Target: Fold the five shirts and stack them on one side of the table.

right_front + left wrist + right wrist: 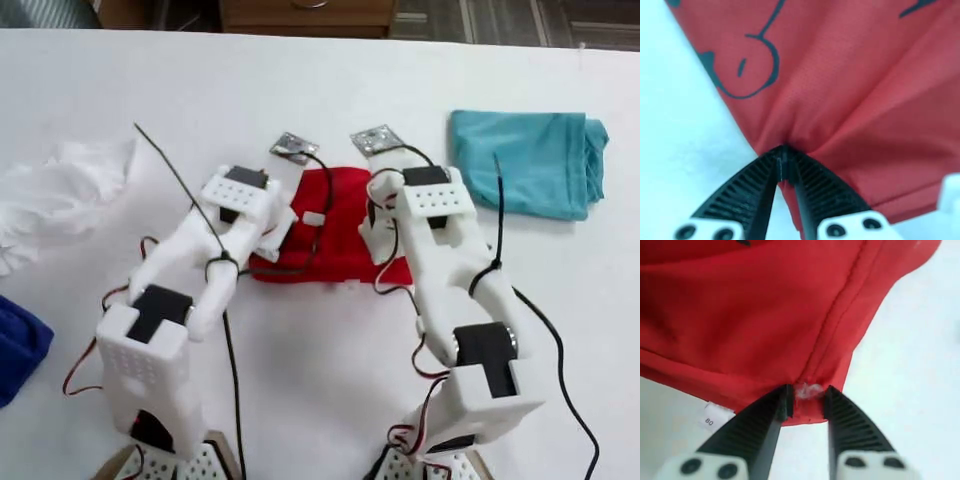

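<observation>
Here's my feed right now: white tabletop (330,380) with the red shirt (340,240) lying flat-ish in the middle, between both arms. A folded teal shirt (525,160) sits well off the red shirt's right side. A crumpled white shirt (60,195) is well off its left, and a blue shirt (15,345) is left of it too, nearer the arm bases. The left gripper (783,152) has its jaws pinched together on the red shirt's left edge. The right gripper (807,392) has its jaws parted at the near right corner, fabric lying flat between them.
</observation>
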`<state>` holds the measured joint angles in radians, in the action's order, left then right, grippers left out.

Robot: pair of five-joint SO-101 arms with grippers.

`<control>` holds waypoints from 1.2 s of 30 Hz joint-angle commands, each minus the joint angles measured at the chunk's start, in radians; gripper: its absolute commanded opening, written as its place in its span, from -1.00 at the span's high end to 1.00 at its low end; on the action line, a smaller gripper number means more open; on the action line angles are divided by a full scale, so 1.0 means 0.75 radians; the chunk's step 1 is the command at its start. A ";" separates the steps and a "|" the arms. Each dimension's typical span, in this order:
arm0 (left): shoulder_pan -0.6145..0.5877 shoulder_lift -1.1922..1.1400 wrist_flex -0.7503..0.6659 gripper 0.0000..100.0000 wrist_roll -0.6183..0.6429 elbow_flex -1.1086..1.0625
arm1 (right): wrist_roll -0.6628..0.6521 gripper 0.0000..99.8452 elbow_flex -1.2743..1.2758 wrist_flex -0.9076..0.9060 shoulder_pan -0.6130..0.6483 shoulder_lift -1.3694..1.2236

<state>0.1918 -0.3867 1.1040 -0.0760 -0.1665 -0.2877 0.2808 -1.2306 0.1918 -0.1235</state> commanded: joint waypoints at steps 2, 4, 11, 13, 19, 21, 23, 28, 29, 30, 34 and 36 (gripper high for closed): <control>0.014 -0.008 -0.027 0.95 -0.008 -0.003 | 0.008 0.97 0.014 -0.013 -0.066 0.114; 0.014 -0.008 -0.027 0.95 -0.008 -0.003 | 0.000 0.96 0.053 -0.021 -0.083 0.175; 0.002 0.008 0.135 0.95 -0.006 0.179 | -0.002 0.96 0.284 0.003 -0.103 0.400; 0.002 0.008 0.227 0.95 -0.006 0.269 | -0.018 0.96 0.352 0.044 -0.116 0.443; -0.037 -0.002 0.356 0.94 -0.012 0.494 | -0.127 0.96 0.528 0.199 -0.197 0.486; -0.031 -0.004 0.303 0.94 -0.012 0.533 | -0.137 0.96 0.550 0.249 -0.204 0.486; -0.008 -0.006 0.192 0.92 -0.012 0.531 | -0.137 0.92 0.550 0.269 -0.202 0.492; 0.043 -0.121 -0.086 0.74 -0.010 0.517 | -0.135 0.65 0.417 0.185 -0.193 0.506; 0.045 -0.160 -0.115 0.74 -0.008 0.537 | -0.129 0.67 0.366 0.152 -0.195 0.523; 0.049 -0.200 -0.129 0.75 -0.006 0.568 | -0.125 0.71 0.319 0.134 -0.197 0.545; 0.047 -0.370 -0.068 0.80 -0.006 0.780 | -0.119 0.96 0.145 0.185 -0.187 0.602; 0.047 -0.456 -0.004 0.88 -0.006 0.911 | -0.063 0.95 0.092 0.287 -0.177 0.551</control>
<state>0.2179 -0.6889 1.0595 -0.0790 0.3675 -0.3736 0.4373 -1.0909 0.0506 0.2754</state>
